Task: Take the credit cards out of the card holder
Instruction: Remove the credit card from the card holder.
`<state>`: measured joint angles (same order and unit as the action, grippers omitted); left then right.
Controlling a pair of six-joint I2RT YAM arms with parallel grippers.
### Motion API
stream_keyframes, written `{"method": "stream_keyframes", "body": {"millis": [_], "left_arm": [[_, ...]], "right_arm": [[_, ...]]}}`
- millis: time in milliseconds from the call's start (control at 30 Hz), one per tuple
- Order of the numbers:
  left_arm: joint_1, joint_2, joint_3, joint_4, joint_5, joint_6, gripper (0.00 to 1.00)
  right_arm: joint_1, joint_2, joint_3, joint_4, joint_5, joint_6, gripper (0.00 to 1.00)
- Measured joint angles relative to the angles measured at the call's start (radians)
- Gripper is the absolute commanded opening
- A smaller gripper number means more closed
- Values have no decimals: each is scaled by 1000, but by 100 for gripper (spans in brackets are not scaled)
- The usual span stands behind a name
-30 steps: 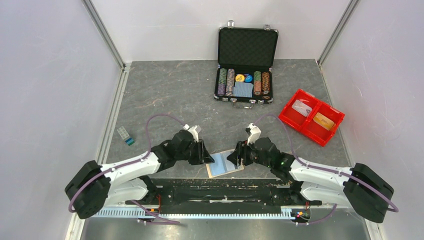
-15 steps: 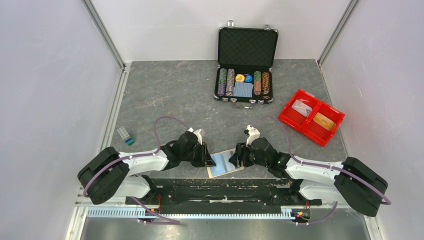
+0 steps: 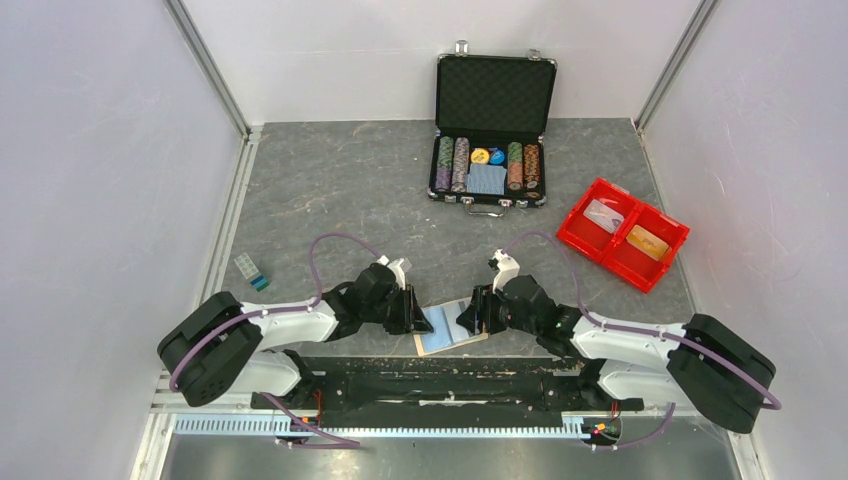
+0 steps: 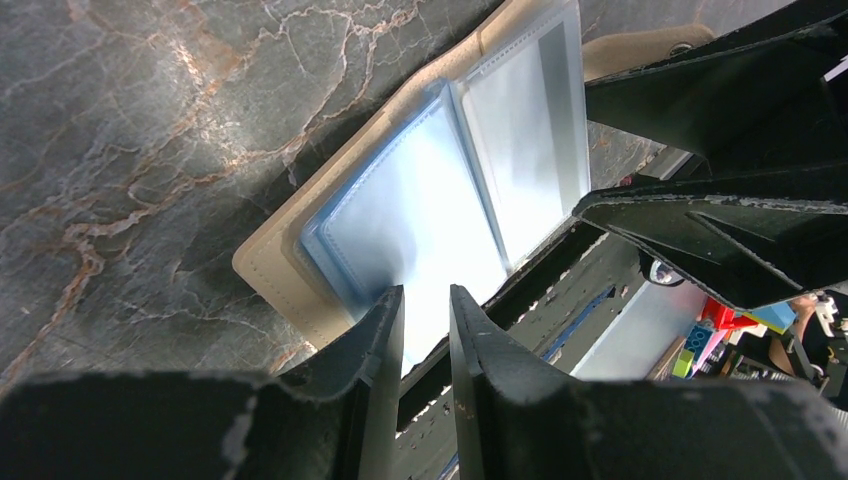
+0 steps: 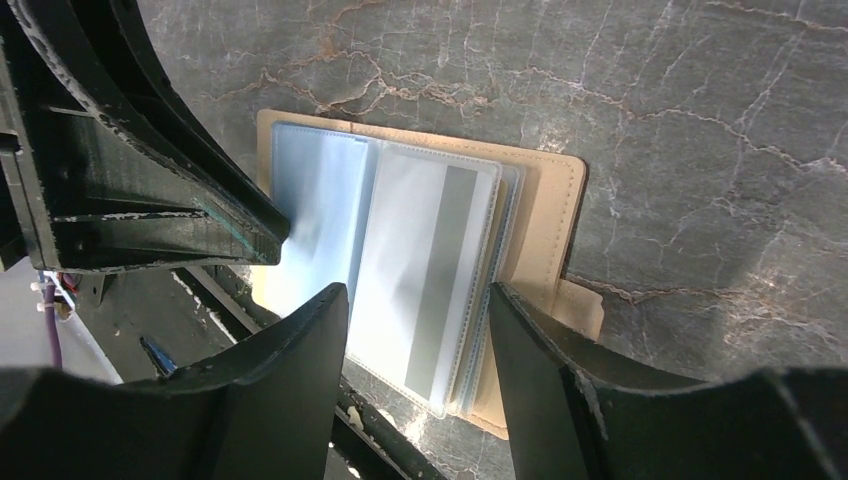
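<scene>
The tan card holder [image 3: 448,328] lies open and flat near the table's front edge, its pale blue sleeves [image 4: 420,190] facing up. Its right sleeve holds a pale card with a grey stripe [image 5: 430,270]. My left gripper [image 3: 420,318] is low at the holder's left edge. Its fingers [image 4: 427,292] stand a narrow gap apart over the sleeve's corner with nothing between them. My right gripper [image 3: 468,318] is part open, and in the wrist view it [image 5: 415,290] straddles the striped card from above. A pale card with a blue-teal end [image 3: 252,272] lies far left.
A black chip case [image 3: 494,150] stands open at the back. A red tray [image 3: 622,234] at the right holds an orange-yellow card [image 3: 648,242] and a pale item [image 3: 603,215]. The black rail of the arm bases [image 3: 440,375] runs just in front of the holder.
Both arms have dropped lower toward the holder. The left fingers have narrowed a little, and the right fingers have drawn in slightly. The holder has not moved.
</scene>
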<state>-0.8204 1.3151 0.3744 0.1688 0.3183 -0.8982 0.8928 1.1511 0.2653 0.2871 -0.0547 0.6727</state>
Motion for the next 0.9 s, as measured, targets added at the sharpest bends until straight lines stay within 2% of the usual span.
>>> {"method": "stream_keyframes", "body": {"millis": [267, 500, 733, 900], "left_arm": [[0, 0, -4, 8, 1, 0, 31], [0, 0, -5, 11, 1, 0, 31], [0, 0, -8, 11, -1, 0, 31], [0, 0, -9, 11, -2, 0, 31]], "right_arm": [[0, -53, 0, -19, 0, -2, 52], [0, -56, 0, -19, -3, -4, 43], [0, -36, 0, 26, -62, -3, 43], [0, -31, -2, 73, -101, 0, 49]]}}
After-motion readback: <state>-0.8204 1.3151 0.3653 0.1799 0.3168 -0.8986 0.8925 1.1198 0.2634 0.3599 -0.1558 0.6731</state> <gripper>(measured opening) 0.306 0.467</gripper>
